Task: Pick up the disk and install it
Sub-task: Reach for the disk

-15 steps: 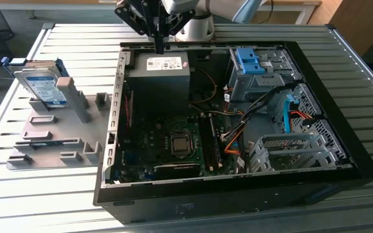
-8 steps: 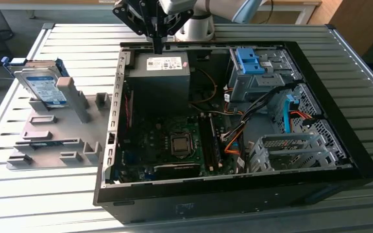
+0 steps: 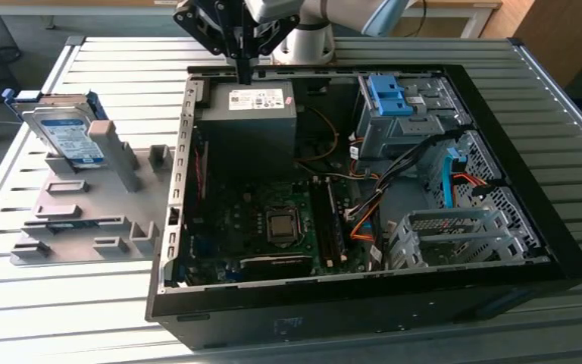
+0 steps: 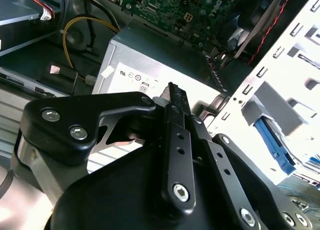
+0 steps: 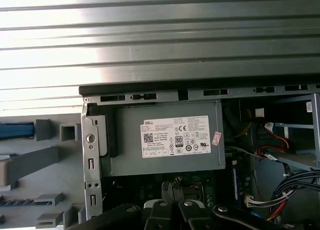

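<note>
The slatted metal worktop [image 3: 119, 53] is carrying an open black computer case [image 3: 372, 311], with a grey power-supply box [image 3: 251, 129] sitting inside at the end farther from the exterior camera; on the exterior view's left of the case a grey holder tray [image 3: 79, 224] is lying, and the disk [image 3: 64, 136] is standing tilted in it, well apart from the arm. The pincer [image 3: 242, 74] is hovering at the case's rim just above the power-supply box, its fingers pressing together on nothing.

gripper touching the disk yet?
Apart. In the exterior view the gripper hangs over the power supply, while the disk leans in the grey fixture, a clear gap between.
</note>
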You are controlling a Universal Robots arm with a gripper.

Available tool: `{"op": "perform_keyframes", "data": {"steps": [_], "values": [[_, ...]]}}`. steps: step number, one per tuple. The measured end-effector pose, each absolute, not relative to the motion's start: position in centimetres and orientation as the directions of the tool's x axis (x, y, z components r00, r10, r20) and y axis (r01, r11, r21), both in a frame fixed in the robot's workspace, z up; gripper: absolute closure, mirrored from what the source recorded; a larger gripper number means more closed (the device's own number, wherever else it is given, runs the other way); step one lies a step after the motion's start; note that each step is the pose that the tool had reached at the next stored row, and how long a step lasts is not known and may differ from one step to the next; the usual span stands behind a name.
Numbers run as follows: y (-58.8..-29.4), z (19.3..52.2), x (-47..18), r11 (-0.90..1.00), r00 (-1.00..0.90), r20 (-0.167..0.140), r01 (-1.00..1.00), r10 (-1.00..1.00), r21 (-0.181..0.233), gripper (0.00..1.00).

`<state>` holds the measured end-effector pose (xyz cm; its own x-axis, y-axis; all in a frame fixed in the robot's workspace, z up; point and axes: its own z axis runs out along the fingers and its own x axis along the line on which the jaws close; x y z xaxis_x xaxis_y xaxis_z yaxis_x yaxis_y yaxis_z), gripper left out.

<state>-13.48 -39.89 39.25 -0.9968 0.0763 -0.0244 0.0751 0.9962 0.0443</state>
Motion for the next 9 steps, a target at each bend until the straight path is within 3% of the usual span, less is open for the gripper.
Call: {"op": "perform_keyframes", "data": {"steps": [9], "values": [[-39.89,39.23,-13.72,0.996,-0.997,-0.024,0.075,0.076,0.044,0.89]]}}
